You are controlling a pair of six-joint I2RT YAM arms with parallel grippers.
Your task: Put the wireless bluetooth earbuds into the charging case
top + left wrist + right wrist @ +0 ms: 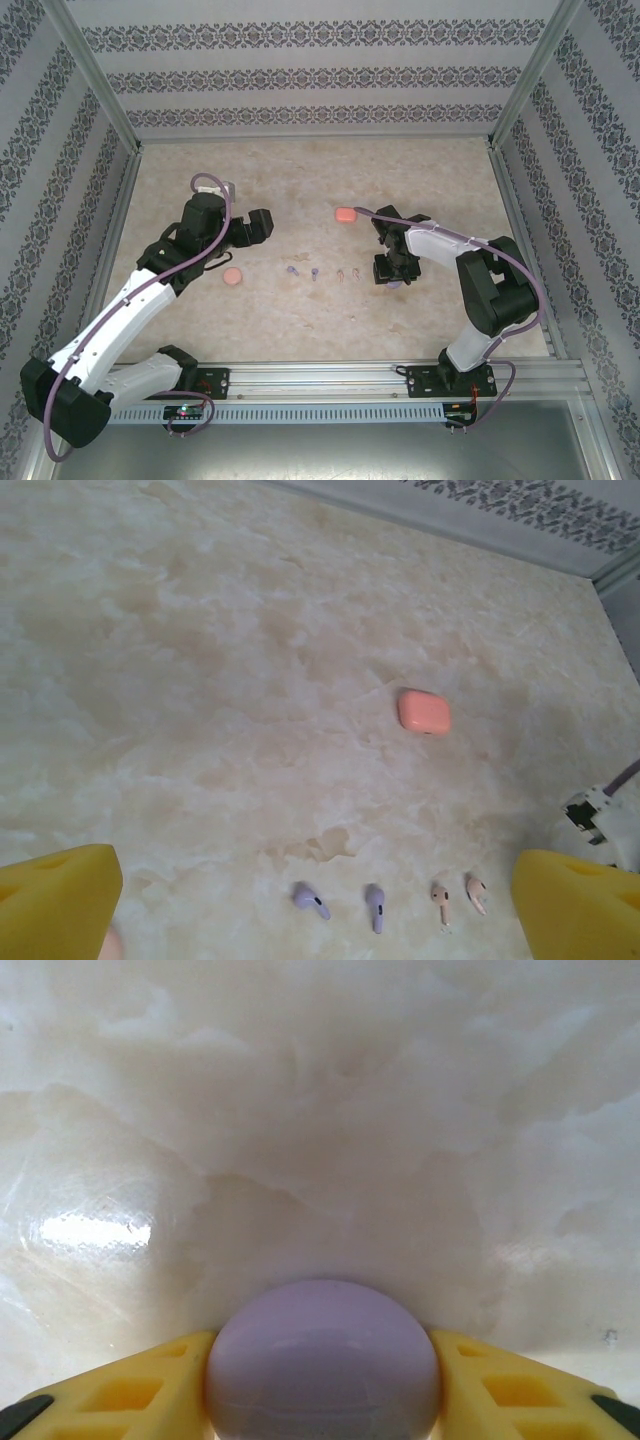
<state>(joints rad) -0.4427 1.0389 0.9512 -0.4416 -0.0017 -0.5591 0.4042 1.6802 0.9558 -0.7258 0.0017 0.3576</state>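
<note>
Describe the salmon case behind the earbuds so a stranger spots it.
On the table, find the row of earbuds. The salmon case lies beyond it, toward the back wall. The other pink case sits nearer, by the left arm.

Left arm (130,310): you have it stretched forward from its base, with the wrist turned to the right. The left gripper (258,225) has its jaws spread wide and holds nothing.

Right arm (480,290): folded at the elbow and reaching left. The right gripper (320,1352) points downward, and its yellow fingers (140,1390) sit against both sides of a lilac case (322,1380).
</note>
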